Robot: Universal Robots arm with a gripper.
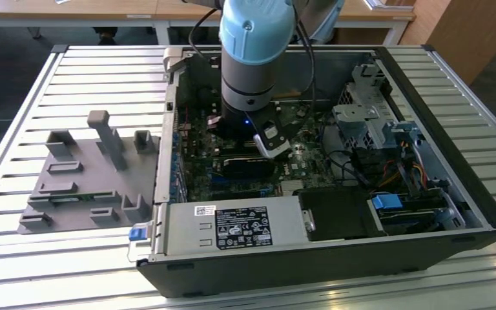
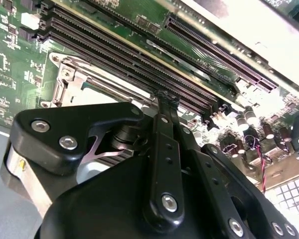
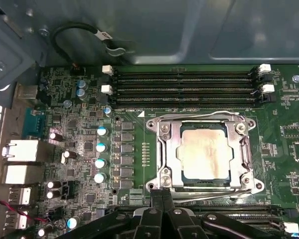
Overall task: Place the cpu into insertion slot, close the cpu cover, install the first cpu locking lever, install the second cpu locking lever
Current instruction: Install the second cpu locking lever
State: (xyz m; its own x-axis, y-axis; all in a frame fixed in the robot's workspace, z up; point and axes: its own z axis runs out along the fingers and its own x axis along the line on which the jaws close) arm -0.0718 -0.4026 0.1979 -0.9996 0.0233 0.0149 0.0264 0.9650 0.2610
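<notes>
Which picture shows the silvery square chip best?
The first wrist view: the chip faces the camera, framed by its metal cover. In the second wrist view the end effector hides most of that spot; the exterior view's arm blocks it.

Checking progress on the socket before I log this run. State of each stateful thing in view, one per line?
cpu: seated in the insertion slot, metal top showing through the cover window.
cpu cover: closed flat over the chip.
locking levers: wire levers lie down along the cover's edges; whether latched, cannot tell.
gripper: fingertips together, at the socket's edge by a lever, holding nothing visible.
memory slots: empty.
computer case: side open.
</notes>
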